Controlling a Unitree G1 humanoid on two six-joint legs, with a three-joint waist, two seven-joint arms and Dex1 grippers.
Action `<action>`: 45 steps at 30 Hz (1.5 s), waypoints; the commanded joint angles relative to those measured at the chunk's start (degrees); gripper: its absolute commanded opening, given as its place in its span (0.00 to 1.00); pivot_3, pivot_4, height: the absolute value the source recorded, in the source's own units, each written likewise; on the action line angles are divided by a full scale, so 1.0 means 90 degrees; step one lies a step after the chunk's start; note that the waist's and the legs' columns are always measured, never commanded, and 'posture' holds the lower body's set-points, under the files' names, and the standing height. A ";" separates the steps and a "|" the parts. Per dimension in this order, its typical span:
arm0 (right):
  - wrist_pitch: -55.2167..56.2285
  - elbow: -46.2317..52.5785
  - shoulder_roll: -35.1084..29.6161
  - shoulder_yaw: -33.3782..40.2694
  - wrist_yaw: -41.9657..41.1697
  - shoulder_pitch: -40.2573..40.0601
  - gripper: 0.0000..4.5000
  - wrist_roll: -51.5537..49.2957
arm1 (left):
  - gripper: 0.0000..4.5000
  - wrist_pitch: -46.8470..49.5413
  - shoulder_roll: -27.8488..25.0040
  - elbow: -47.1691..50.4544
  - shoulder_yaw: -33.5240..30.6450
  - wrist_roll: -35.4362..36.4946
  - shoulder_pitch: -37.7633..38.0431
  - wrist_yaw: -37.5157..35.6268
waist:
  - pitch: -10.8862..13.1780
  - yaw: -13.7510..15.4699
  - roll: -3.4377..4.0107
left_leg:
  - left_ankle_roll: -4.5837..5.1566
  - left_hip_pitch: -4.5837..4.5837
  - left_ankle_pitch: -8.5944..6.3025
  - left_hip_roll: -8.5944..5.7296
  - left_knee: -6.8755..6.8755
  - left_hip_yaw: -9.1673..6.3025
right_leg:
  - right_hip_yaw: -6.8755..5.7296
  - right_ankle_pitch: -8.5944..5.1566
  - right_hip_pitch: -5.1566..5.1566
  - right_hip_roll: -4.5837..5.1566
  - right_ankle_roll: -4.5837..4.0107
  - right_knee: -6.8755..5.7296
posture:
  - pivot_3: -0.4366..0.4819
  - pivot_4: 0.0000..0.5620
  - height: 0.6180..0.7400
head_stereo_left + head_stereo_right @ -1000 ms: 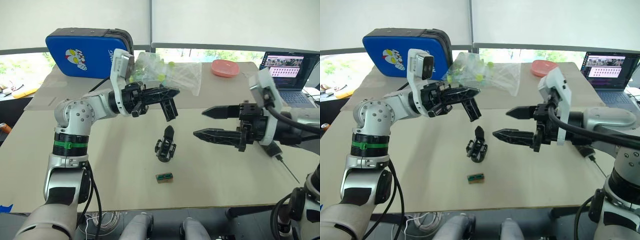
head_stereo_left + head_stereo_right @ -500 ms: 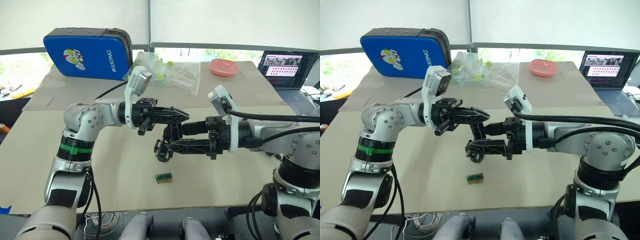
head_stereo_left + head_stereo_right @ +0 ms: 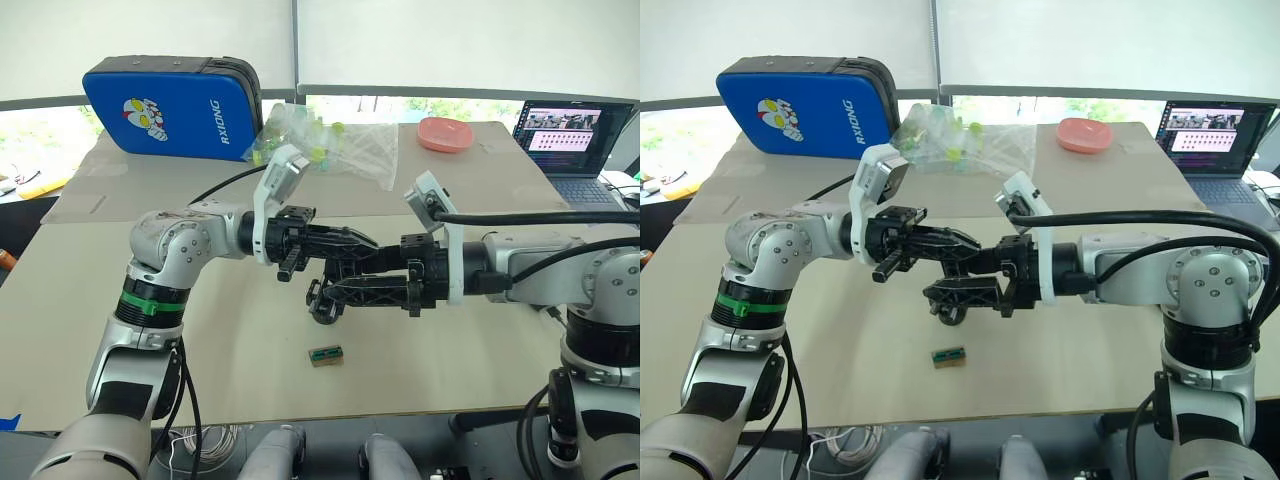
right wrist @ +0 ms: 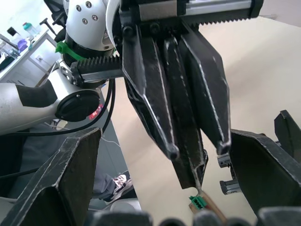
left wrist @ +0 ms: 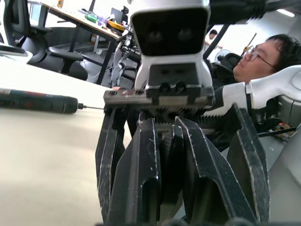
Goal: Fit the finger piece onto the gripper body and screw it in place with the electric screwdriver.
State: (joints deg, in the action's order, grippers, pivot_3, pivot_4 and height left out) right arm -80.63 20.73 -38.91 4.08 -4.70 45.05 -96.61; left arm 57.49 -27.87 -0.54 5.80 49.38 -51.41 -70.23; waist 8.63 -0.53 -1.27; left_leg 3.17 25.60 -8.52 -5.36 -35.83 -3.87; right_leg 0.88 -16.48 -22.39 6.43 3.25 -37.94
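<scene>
Finger piece (image 4: 186, 117) sits pinched between the left gripper (image 3: 352, 243) fingers above the gripper body (image 3: 322, 303) on the beige table (image 3: 230, 350). Right gripper (image 3: 345, 280), spread open, reaches level around them. Electric screwdriver (image 5: 37, 101) lies beyond.

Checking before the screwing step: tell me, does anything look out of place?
The electric screwdriver lies apart on the table, in neither gripper. The finger piece sits pinched in the left gripper, its broad end toward the gripper body.
</scene>
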 commanded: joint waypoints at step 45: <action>0.1551 0.0791 -0.1010 -0.0493 -0.0761 -0.0425 0.09 0.0439 | 1.00 -0.0341 -0.0383 -0.0046 -0.0527 0.0001 -0.0123 -0.0484 | 0.0015 0.0002 -0.0005 | 0.0009 0.0002 -0.0004 0.0001 -0.0004 0.0000 | -0.0010 -0.0001 0.0006 -0.0001 0.0002 0.0012 | 0.48 0.27 1.00</action>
State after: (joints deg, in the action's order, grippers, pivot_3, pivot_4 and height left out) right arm -68.70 25.79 -47.05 -3.27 -9.34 41.30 -93.93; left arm 58.53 -30.16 -0.10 4.23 50.91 -51.13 -74.07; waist 8.77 -0.51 -1.31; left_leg 3.25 25.61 -8.55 -5.35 -35.87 -3.87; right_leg 0.79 -16.49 -22.34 6.42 3.27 -37.82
